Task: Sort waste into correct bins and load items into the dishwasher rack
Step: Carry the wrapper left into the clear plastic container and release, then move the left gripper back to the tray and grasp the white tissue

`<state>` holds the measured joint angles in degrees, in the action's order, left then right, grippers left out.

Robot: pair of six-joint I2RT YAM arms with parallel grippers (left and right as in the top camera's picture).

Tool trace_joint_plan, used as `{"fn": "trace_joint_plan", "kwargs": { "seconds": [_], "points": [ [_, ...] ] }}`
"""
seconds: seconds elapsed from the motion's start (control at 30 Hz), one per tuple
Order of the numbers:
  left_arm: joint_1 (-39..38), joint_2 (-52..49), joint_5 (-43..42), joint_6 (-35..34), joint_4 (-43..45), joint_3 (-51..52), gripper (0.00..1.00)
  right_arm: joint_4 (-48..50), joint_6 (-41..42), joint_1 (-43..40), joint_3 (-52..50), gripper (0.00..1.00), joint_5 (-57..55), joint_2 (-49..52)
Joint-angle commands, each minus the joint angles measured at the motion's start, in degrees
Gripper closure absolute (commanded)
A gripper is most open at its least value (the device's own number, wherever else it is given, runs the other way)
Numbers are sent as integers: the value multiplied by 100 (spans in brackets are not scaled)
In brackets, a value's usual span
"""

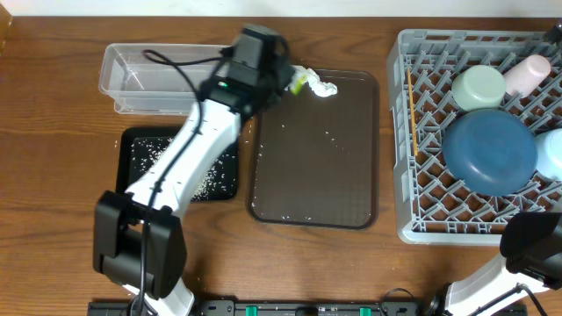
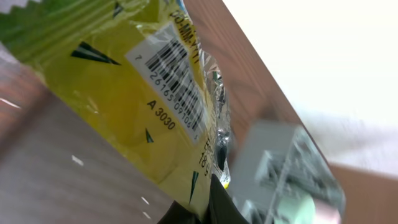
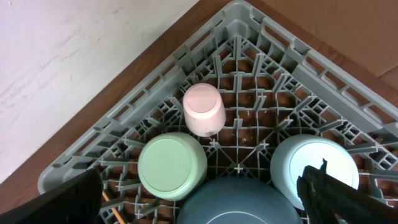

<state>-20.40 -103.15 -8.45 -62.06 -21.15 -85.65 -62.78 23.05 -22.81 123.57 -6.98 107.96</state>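
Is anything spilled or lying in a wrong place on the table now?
Yes. White rice grains lie scattered over the brown tray, and a crumpled tissue sits at its far edge beside the yellow-green wrapper. This waste is not yet in a bin. The rack looks orderly.

A dark brown tray (image 1: 316,175) lies flat near the middle of the wooden tabletop (image 1: 53,175), its longer sides running front to back. It is rectangular with rounded corners, a low raised rim and a finely textured floor. Beyond the tabletop's far edge, the right wrist view shows a pale, faintly streaked surface (image 3: 74,56).
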Motion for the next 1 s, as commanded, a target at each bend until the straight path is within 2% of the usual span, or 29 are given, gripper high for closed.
{"fn": "trace_joint_plan", "kwargs": {
  "seconds": [0.0, 0.33, 0.37, 0.43, 0.5, 0.73, 0.87, 0.97],
  "points": [
    [553, -39, 308, 201, -216, -83, 94, -2, 50, -15, -11, 1, -48, 2],
    [1480, -61, 763, 205, -328, -83, 91, -2, 50, -15, -11, 1, -48, 2],
    [1504, -61, 841, 205, -330, -83, 85, -2, 50, -13, -11, 1, -48, 2],
    [1515, -61, 1056, 205, -330, -83, 57, -2, 50, -11, -11, 1, -48, 2],
    [1515, -61, 1255, 205, -332, -83, 53, -2, 50, -15, -11, 1, -50, 2],
    [1484, -61, 1193, 205, -332, -83, 52, -2, 50, -15, -11, 1, -48, 2],
    [1394, -61, 660, 271, -341, -83, 50, -2, 50, -15, -11, 1, -48, 2],
    [1169, -61, 83, 748, -192, -83, 50, -2, 50, -15, -11, 1, -50, 2]
  ]
}}
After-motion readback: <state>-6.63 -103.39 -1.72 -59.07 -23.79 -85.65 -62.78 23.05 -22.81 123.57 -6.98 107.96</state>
